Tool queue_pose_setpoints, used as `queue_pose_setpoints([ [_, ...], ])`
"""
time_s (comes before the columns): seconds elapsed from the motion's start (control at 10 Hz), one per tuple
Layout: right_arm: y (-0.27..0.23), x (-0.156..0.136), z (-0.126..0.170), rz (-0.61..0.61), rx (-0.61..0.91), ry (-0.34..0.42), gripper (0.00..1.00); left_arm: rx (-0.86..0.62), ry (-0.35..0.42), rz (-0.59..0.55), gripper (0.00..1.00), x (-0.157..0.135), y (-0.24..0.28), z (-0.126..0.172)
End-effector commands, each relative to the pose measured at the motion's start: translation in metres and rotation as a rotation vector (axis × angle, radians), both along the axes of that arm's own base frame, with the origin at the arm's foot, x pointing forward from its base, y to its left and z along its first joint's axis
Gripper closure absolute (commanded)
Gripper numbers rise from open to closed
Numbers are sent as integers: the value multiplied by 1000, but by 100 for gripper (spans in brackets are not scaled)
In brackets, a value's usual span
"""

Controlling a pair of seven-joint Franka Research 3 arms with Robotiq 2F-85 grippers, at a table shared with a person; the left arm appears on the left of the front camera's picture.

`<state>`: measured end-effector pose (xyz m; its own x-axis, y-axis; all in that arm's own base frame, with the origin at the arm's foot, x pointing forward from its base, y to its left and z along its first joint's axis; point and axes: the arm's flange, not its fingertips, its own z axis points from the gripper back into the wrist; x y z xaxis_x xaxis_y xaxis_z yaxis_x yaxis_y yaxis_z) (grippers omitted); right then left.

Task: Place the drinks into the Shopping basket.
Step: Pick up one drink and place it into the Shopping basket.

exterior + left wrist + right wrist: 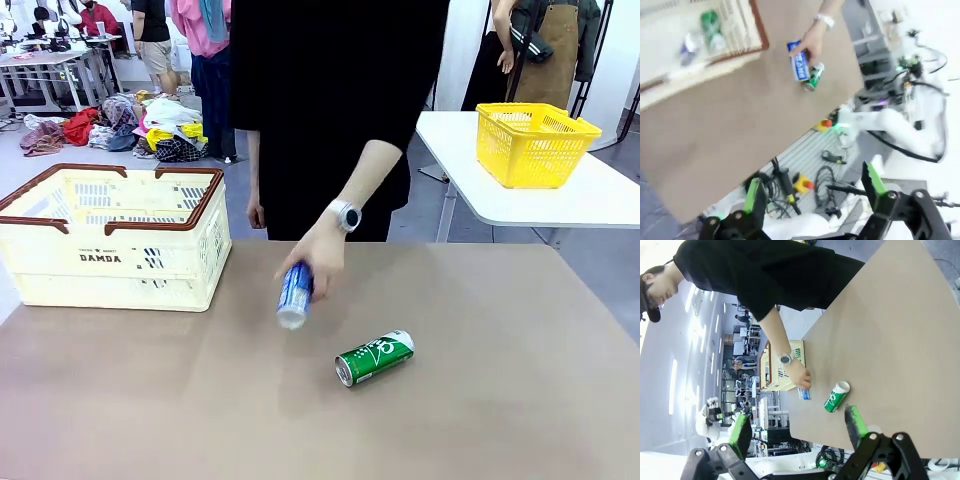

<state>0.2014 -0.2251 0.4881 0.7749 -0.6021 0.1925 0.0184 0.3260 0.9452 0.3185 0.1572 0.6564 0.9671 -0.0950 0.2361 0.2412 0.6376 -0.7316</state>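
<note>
The blue can [294,295] is tilted just above the brown table, held by the person's hand [318,255]. Right of it the green can [375,358] lies on its side. The cream Shopping basket [100,280] stands at the table's far left. My left gripper [812,192] hangs open and high off the table's near edge, far from the blue can [799,65], the green can [814,77] and the basket [757,30]. My right gripper [797,435] is open too, with nothing between its fingers, looking at the green can [836,396], the blue can [804,392] and the basket [775,382].
A yellow mesh basket [535,143] sits on a white side table [580,205] at the far right. The person stands at the table's far edge. Blurred green and bluish things [710,27] lie inside the cream basket. Cables and controllers [805,182] lie below the left gripper.
</note>
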Motion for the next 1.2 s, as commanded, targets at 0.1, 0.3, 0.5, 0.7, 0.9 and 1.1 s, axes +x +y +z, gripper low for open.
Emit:
queue_pose_setpoints([
  [0.1,-1,3,2,3,7,-42,0,-98,23,6,0,5,70,-27],
  [0.3,-1,3,2,3,7,-42,0,-96,24,-2,0,13,59,-30],
  [0.5,-1,3,2,3,7,-42,0,-91,39,12,0,20,34,-26],
  [0.7,-1,3,2,3,7,-42,0,-32,69,-8,0,34,-11,-18],
  [0.9,-1,3,2,3,7,-42,0,51,99,-15,0,59,-75,-17],
  [1.1,-1,3,2,3,7,-42,0,230,124,-57,0,95,-167,-29],
])
